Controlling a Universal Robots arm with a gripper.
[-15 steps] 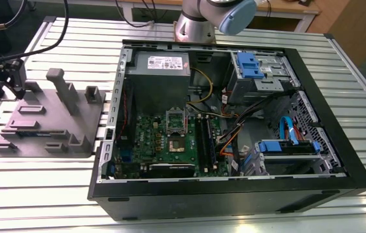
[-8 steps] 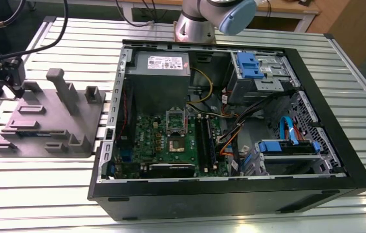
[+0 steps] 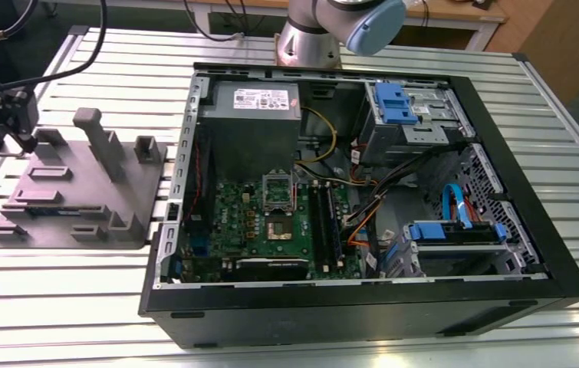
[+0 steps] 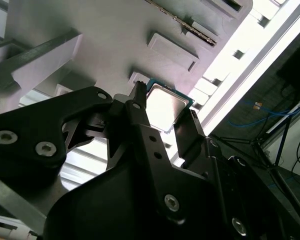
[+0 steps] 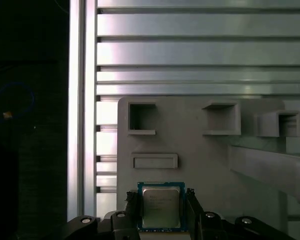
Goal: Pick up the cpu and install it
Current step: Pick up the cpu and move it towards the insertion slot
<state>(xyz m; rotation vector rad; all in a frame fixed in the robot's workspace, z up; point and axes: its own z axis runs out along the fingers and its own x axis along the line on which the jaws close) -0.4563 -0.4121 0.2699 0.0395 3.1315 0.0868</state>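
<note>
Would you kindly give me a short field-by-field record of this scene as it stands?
gripper: shut on the cpu, one finger against each side
cpu: at the grey fixture, metal top facing both wrist views; lifted or resting, cannot tell
grey fixture: on the slatted table, to the exterior view's left of the computer case
computer case: open, green motherboard exposed
install: not yet done
</note>
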